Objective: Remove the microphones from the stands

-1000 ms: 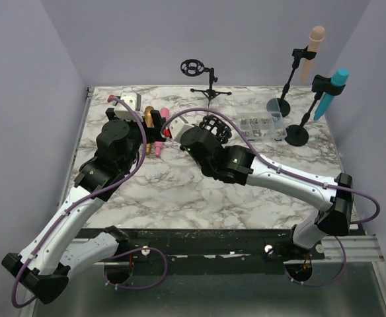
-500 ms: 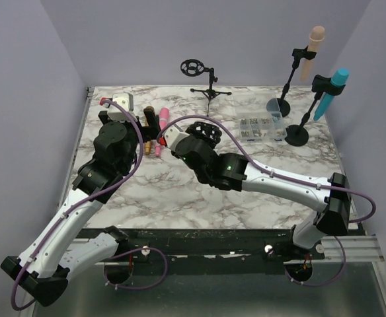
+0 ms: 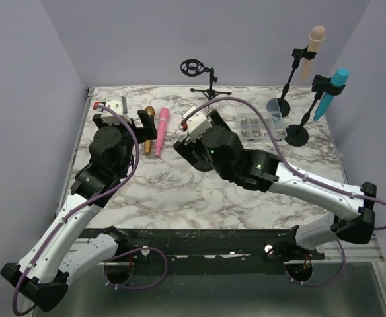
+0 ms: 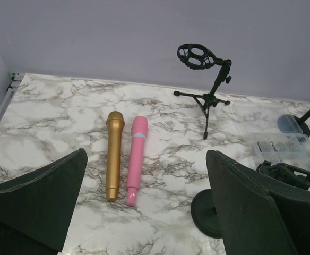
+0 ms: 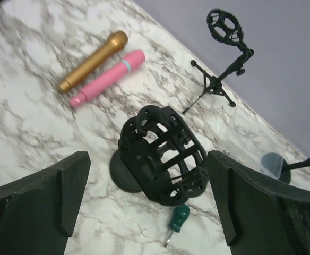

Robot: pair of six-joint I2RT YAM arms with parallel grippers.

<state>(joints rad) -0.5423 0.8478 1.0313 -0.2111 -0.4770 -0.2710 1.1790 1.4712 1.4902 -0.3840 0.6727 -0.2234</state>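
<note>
The table point(image 3: 180, 191) has a white top with grey wavy lines, like marble. Three plain walls stand close around it, all a soft purple. The back wall point(image 3: 147, 33) is along the far edge. The left wall point(image 3: 21, 99) and the right wall point(image 3: 378, 132) are along the side edges. A black bar point(image 3: 199, 236) runs along the near edge. Below it the floor point(image 3: 213, 297) looks dull grey. The light is soft and even.
</note>
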